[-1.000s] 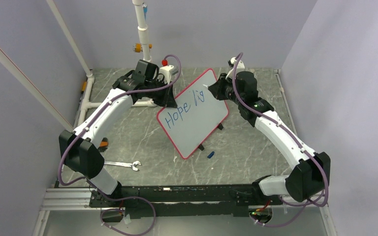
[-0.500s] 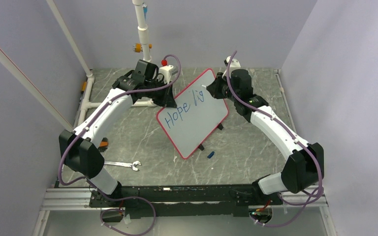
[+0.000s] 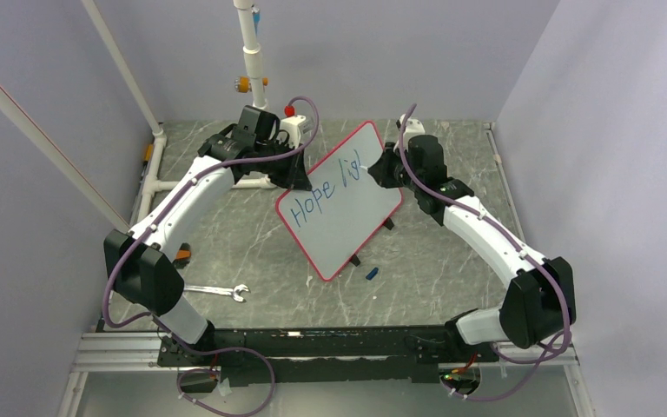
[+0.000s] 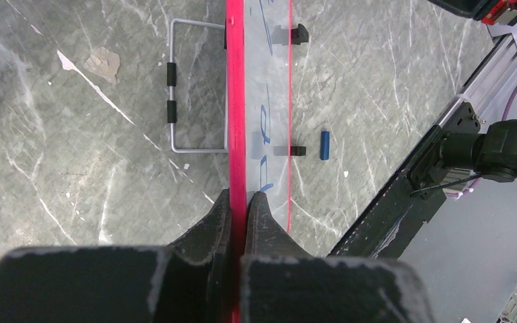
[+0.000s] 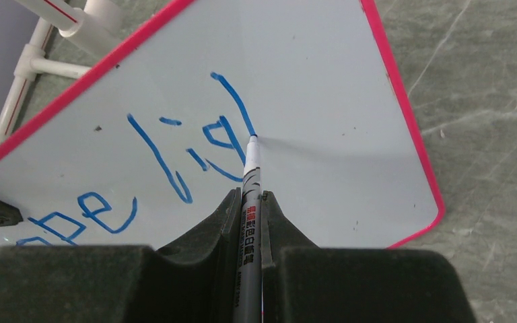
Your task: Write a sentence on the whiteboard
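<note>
One marker (image 5: 251,161) in right pincer (image 5: 248,197) touches whiteboard (image 5: 323,101).

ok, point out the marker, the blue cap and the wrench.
marker (image 5: 251,176), right wrist view, white barrel
blue cap (image 3: 371,273), top view, its middle
wrench (image 3: 215,290), top view, its shaft

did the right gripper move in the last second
Yes. The right gripper slid slightly down the image, away from the top corner of the whiteboard.
</note>
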